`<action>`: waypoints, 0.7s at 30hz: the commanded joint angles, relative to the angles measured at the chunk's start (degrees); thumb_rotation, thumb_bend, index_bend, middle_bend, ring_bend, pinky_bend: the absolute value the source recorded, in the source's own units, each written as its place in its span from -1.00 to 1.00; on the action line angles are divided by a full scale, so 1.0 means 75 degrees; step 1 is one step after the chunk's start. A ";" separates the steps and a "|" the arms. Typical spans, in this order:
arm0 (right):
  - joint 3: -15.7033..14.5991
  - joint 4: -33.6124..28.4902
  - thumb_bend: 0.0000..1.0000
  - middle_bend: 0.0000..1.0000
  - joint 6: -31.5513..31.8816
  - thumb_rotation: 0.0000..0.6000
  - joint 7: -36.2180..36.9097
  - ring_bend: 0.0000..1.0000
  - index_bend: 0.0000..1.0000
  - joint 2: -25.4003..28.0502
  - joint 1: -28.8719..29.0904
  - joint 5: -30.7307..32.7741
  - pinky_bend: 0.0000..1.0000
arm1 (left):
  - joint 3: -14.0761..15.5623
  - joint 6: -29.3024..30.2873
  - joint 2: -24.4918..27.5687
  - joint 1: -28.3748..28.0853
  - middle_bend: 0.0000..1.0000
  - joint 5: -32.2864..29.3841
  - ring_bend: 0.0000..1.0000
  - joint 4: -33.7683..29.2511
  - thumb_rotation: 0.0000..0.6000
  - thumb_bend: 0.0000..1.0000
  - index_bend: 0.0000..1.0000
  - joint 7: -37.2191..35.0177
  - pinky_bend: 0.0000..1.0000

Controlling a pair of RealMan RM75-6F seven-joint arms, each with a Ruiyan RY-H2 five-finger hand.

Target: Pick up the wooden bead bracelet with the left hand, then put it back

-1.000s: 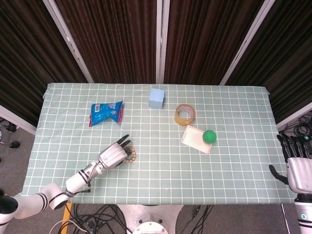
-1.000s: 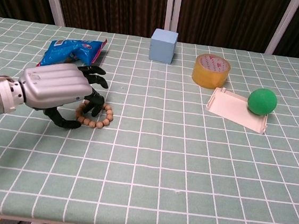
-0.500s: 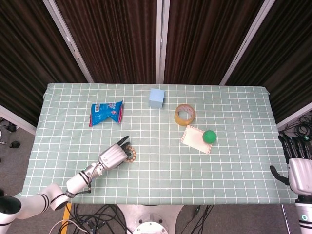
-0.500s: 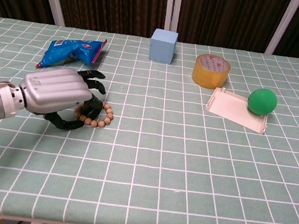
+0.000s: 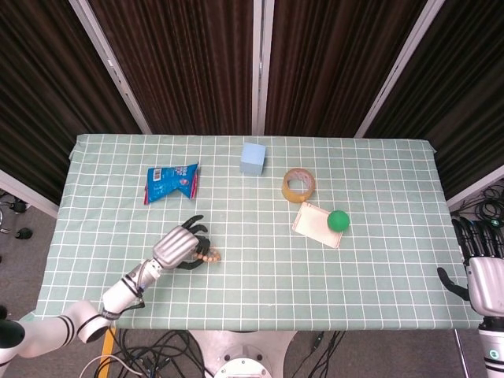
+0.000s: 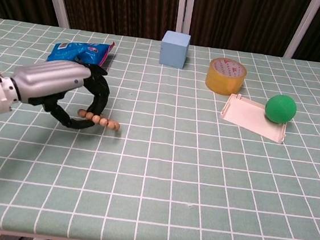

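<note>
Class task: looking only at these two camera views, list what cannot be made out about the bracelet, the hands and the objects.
- Wooden bead bracelet: far half hidden, chest view.
- Right hand: cut off by head view's edge; absent from chest view.
- Blue snack bag: print too small to read.

The silver left robot hand (image 6: 66,90) with black fingers (image 6: 97,87) holds the wooden bead bracelet (image 6: 98,120), one end touching the green checked counter (image 6: 171,173).
</note>
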 commanded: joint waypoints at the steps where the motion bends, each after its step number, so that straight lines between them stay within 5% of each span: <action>1: 0.0003 0.0031 -0.69 -0.91 0.0043 1.00 0.0062 -1.00 -1.00 -0.0009 -0.0018 -0.0035 -1.00 | -0.0458 -0.0164 0.0727 0.0174 0.27 -0.0995 -0.43 -0.1186 1.00 -0.28 0.16 -0.3130 -0.79; 7: -0.0006 0.0095 -0.69 -0.91 0.0146 1.00 0.0206 -1.00 -1.00 -0.0018 -0.0076 -0.0088 -1.00 | -0.0582 -0.1088 0.1454 0.0184 0.29 -0.1493 -0.42 -0.2235 1.00 -0.25 0.17 -0.6564 -0.75; 12: -0.0010 0.0121 -0.69 -0.91 0.0166 1.00 0.0280 -1.00 -1.00 -0.0025 -0.0092 -0.0116 -1.00 | -0.0465 -0.1290 0.1843 0.0129 0.27 -0.0968 -0.42 -0.2567 1.00 -0.25 0.15 -0.9255 -0.73; 21: -0.0017 0.0107 -0.69 -0.91 0.0199 1.00 0.0297 -1.00 -1.00 -0.0014 -0.0117 -0.0156 -1.00 | -0.0188 -0.0999 0.1848 -0.0058 0.24 -0.0252 -0.43 -0.2610 1.00 -0.24 0.13 -1.2137 -0.75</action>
